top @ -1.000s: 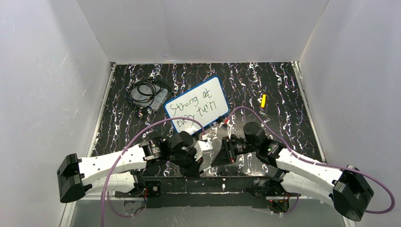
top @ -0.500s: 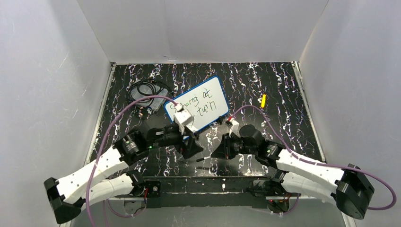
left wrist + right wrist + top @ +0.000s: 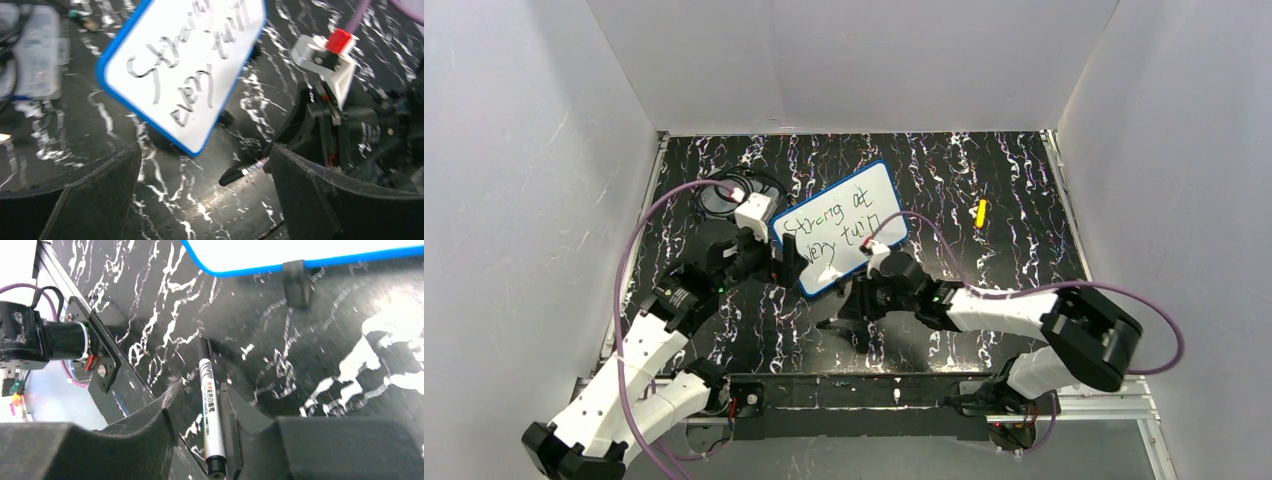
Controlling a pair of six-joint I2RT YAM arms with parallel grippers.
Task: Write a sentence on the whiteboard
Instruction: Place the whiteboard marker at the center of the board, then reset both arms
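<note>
The whiteboard (image 3: 849, 222) stands tilted at mid-table, white with a blue rim (image 3: 150, 127). The sentence (image 3: 832, 228) on it is dark two-line script (image 3: 190, 60). My left gripper (image 3: 788, 264) hovers at the board's near-left corner, its jaws wide open and empty (image 3: 205, 200). My right gripper (image 3: 836, 320) is low over the table just in front of the board. A capped black-and-white marker (image 3: 210, 407) lies between its parted fingers (image 3: 201, 387), against the right one, with a gap to the left one. The marker's cap end (image 3: 243, 171) rests on the table.
A coil of black cable with a clear plastic case (image 3: 732, 196) lies at the back left (image 3: 37, 50). A small yellow object (image 3: 981, 212) lies at the back right. The board's dark foot (image 3: 295, 282) stands on the marbled black table. White walls enclose three sides.
The left gripper has opened wide and swung back and left, away from the right one. The right gripper has moved left toward the board's front, and its jaws have parted round the marker.
</note>
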